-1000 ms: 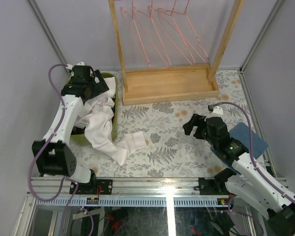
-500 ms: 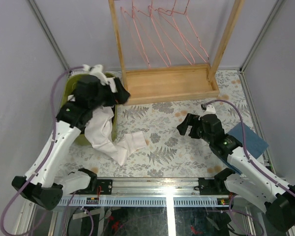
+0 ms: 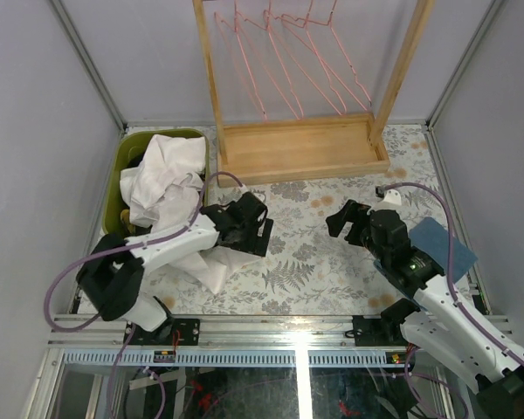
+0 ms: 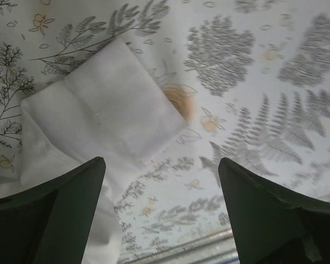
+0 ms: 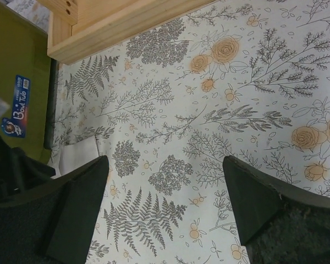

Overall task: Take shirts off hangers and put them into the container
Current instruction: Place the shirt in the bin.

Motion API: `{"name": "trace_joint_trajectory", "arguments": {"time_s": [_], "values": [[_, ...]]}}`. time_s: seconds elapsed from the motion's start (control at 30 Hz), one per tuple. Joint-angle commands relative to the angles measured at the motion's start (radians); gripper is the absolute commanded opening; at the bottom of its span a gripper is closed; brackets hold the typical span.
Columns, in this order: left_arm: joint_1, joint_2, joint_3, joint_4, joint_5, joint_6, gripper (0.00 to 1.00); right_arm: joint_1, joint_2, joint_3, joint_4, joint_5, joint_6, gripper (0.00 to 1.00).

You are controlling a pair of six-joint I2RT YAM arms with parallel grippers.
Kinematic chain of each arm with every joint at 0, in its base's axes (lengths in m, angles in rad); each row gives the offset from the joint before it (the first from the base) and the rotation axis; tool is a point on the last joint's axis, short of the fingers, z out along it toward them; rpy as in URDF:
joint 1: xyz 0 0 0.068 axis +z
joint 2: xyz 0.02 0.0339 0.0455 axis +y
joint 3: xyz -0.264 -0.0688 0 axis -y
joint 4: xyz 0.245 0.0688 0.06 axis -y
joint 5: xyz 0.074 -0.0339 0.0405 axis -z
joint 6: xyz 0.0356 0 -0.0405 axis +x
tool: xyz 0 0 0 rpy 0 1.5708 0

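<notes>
A white shirt (image 3: 163, 177) is piled in the olive-green container (image 3: 119, 177) at the left. One sleeve trails out over the rim onto the table, and its cuff (image 4: 105, 109) lies flat on the floral cloth. My left gripper (image 3: 255, 229) hovers over that cuff, open, with nothing between its fingers (image 4: 60, 212). My right gripper (image 3: 342, 220) hangs open over bare cloth at the right of centre, well apart from the sleeve (image 5: 80, 155). Several pink wire hangers (image 3: 279, 65) hang bare on the rack. No other shirts show.
The wooden rack frame and its base tray (image 3: 297, 148) stand at the back centre. A folded blue cloth (image 3: 441, 246) lies under the right arm near the right edge. In the right wrist view the container's wall (image 5: 16, 71) carries a blue sticker.
My left arm swung from above the container out over the table to the sleeve's cuff. The white shirt now lies heaped in the container. The right gripper shifted only slightly.
</notes>
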Motion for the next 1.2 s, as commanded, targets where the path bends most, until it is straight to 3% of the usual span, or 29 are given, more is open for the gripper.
{"name": "trace_joint_trajectory", "arguments": {"time_s": [0.0, 0.33, 0.57, 0.67, 0.9, 1.17], "values": [[-0.010, 0.113, 0.009, 0.013, -0.149, -0.078, 0.82, 0.004, 0.005, 0.000, 0.003, 0.043, 0.010, 0.92], [-0.010, 0.265, -0.002, 0.008, -0.212, -0.124, 0.70, 0.004, 0.033, 0.005, -0.007, 0.044, 0.001, 0.92], [-0.010, 0.353, -0.039, 0.056, -0.133, -0.103, 0.17, 0.005, 0.039, 0.012, -0.022, 0.047, -0.003, 0.92], [-0.010, 0.310, -0.034, 0.048, -0.139, -0.096, 0.01, 0.004, 0.034, 0.013, -0.030, 0.056, -0.006, 0.92], [-0.011, 0.015, 0.121, -0.056, -0.229, -0.026, 0.00, 0.005, 0.032, 0.015, -0.034, 0.056, -0.002, 0.92], [-0.004, -0.258, 0.402, -0.137, -0.563, 0.118, 0.00, 0.004, 0.028, 0.004, -0.023, 0.060, 0.005, 0.92]]}}
